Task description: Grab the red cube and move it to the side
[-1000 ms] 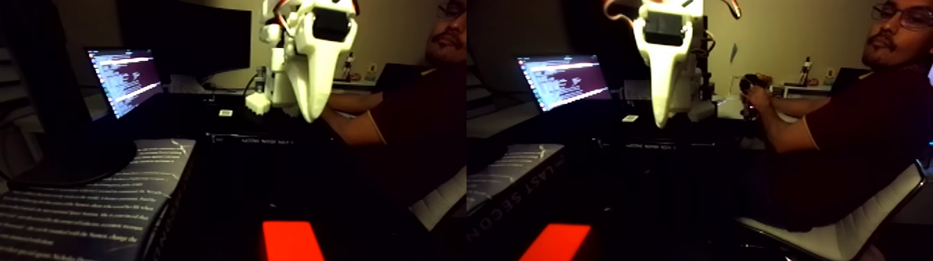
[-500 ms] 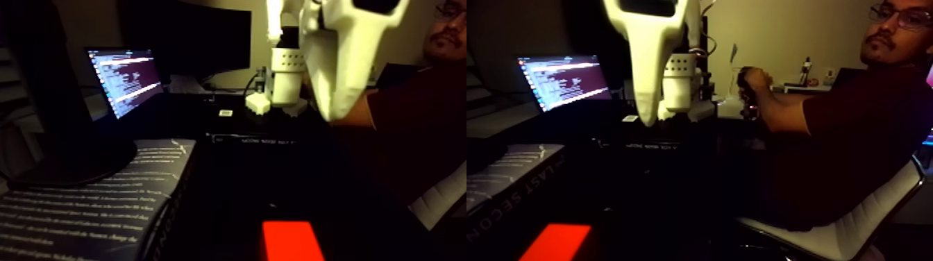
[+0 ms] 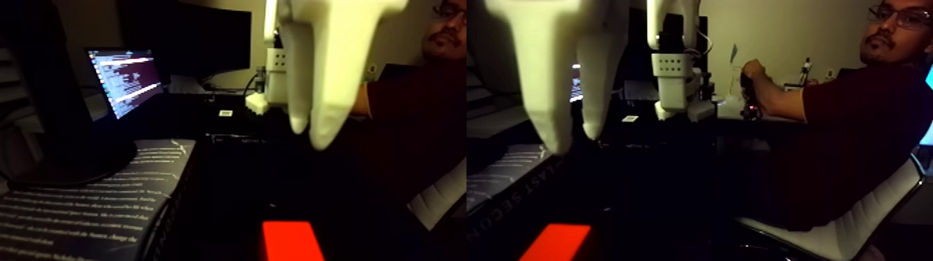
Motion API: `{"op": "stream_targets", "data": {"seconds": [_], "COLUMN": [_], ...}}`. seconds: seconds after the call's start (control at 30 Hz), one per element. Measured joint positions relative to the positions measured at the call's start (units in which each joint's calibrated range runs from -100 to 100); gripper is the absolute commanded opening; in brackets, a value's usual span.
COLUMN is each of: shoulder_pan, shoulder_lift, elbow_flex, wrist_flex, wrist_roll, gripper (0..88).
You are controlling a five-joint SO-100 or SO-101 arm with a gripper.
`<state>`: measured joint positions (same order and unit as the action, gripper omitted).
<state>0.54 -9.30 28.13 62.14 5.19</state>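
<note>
The fixed view is one wide picture holding two nearly equal halves side by side. Nearest, at the bottom edge of each half, sits the red cube (image 3: 291,241), bright against a very dark surface and cut off by the lower frame edge; in the right half it shows again at bottom centre-left. Nothing touches it.

At the lower left of the left half lies a book (image 3: 83,208) with pale lines of print on its dark cover, and a dark rounded base rests on its upper left part.

Above the cube, well apart from it, the white gripper (image 3: 310,132) hangs down from the top edge, large and blurred. Its two tapered fingers (image 3: 332,104) point downward with their tips close together but a slim gap between them, so the jaws stand slightly parted and hold nothing.

Behind it, in mid frame, stands the white base of the arm (image 3: 677,83) on the dark table (image 3: 236,135).

Further back, at the upper left, a laptop screen (image 3: 125,80) glows with lines of text, beside a dark monitor (image 3: 201,38).

At the right of the right half a person (image 3: 854,132) in a dark red shirt sits on a white chair (image 3: 847,232), one hand (image 3: 751,73) raised near the table's far edge. A pale wall closes the background.
</note>
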Motion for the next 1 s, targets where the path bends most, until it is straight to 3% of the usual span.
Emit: {"op": "stream_targets", "data": {"seconds": [0.23, 0.33, 0.63, 1.0], "shoulder_pan": [0.15, 0.15, 0.00, -2.32], "shoulder_lift": [2.94, 3.20, 7.74, 11.02], "elbow_flex": [-0.09, -0.27, -1.36, -7.89], "wrist_flex": [0.41, 0.41, 0.41, 2.69], "wrist_roll": [0.42, 0.42, 0.00, -1.31], "gripper": [47.8, 53.0, 52.8, 43.6]}}
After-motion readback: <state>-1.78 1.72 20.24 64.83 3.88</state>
